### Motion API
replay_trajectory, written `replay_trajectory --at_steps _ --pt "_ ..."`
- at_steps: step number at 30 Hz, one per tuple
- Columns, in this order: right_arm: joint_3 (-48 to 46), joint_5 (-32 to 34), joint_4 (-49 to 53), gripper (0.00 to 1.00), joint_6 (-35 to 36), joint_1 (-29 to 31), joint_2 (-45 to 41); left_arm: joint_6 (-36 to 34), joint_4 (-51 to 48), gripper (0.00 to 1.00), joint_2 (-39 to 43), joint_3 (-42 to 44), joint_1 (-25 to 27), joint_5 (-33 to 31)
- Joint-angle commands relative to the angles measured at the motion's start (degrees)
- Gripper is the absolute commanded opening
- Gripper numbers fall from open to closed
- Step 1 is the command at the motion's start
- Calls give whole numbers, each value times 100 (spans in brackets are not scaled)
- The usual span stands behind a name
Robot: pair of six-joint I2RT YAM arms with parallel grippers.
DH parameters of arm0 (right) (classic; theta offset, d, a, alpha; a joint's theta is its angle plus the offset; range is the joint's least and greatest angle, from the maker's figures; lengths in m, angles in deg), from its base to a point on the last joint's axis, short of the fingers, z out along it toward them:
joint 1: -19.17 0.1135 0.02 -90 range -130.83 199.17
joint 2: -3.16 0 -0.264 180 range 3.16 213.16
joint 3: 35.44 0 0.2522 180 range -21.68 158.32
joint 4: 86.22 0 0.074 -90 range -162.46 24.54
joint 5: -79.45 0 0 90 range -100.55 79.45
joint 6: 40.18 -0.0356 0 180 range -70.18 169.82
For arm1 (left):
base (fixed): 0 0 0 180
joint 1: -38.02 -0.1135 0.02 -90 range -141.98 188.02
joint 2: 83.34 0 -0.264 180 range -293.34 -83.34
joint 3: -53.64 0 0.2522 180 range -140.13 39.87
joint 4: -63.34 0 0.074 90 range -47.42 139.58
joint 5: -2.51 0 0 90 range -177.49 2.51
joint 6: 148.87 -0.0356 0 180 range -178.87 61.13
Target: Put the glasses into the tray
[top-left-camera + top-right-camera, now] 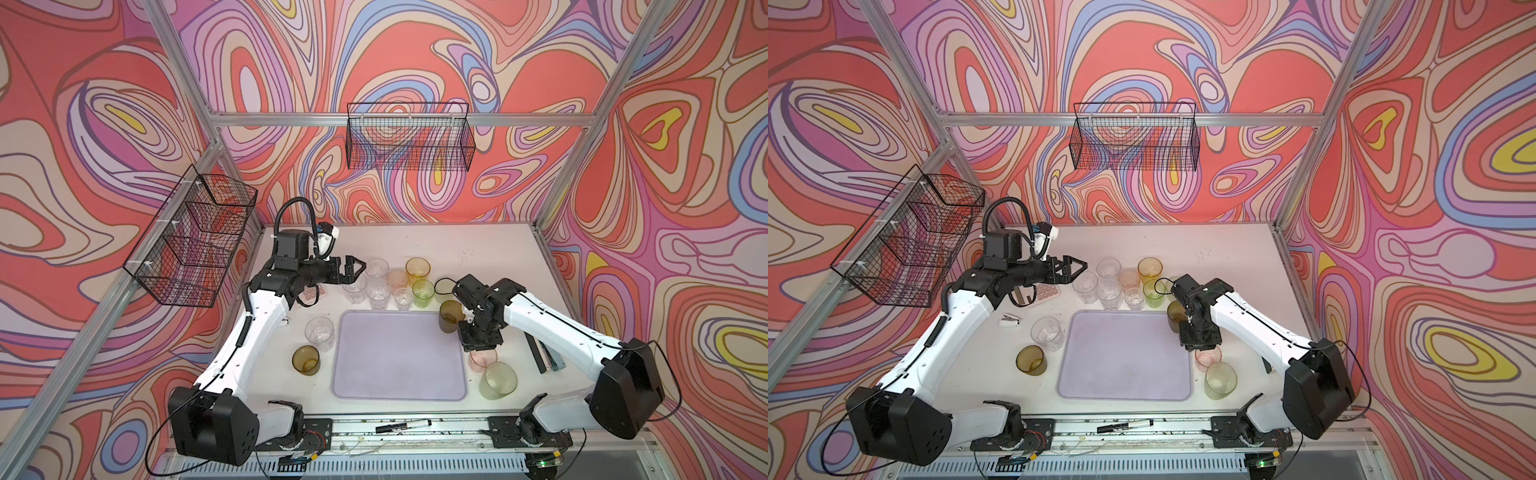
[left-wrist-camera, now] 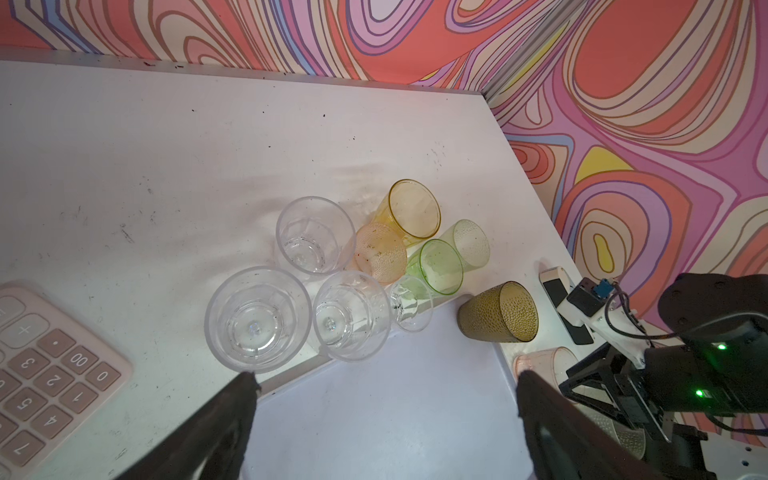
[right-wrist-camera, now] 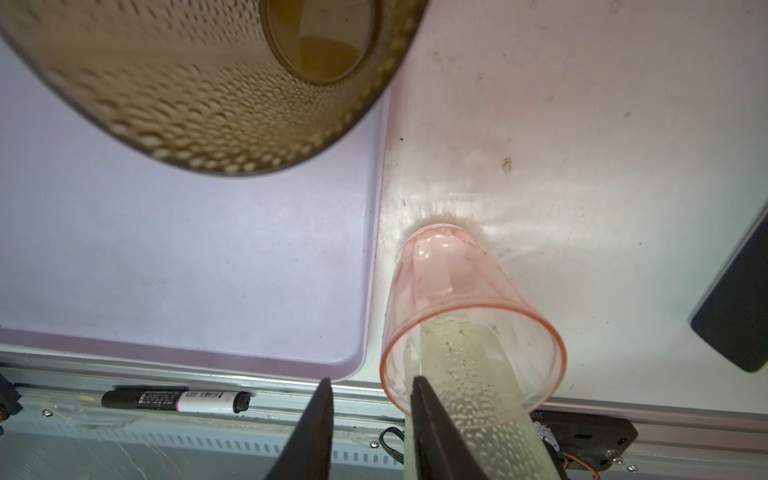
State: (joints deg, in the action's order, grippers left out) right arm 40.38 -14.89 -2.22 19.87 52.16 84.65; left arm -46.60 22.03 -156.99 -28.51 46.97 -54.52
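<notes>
— Where does the right claw (image 3: 372,379) stand?

— Directly above the pink glass (image 3: 457,299). That glass stands upright, mouth up, on the counter (image 3: 582,145), just beside the right edge of the tray (image 3: 166,249) and near its front corner. The fingers are set narrow and straddle the rim wall, one outside and one seemingly inside. Whether they grip it cannot be told.

— Which way must the glass go?

— The tray lies close by on the robot's left of it, so a lift and a short sideways carry should serve. The pale green glass (image 1: 498,380) sits right against the pink one. The olive-brown glass (image 1: 451,316) stands at the tray's far right corner, so the path wants care.

— And the left claw (image 2: 385,375)?

— Spread wide, holding nothing, beside the cluster of clear glasses (image 2: 351,316) along the tray's far edge. It is well apart from the pink glass, so the right arm is the nearer.
</notes>
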Motion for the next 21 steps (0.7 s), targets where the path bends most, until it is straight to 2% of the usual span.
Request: replay_trajectory --at_steps 1,21 --pt "-170 -36 -206 31 -125 53 46 -17 -84 100 -37 -132 -25 14" --pt "-515 135 -545 18 -55 59 135 -164 -317 99 -95 -245 -29 -154"
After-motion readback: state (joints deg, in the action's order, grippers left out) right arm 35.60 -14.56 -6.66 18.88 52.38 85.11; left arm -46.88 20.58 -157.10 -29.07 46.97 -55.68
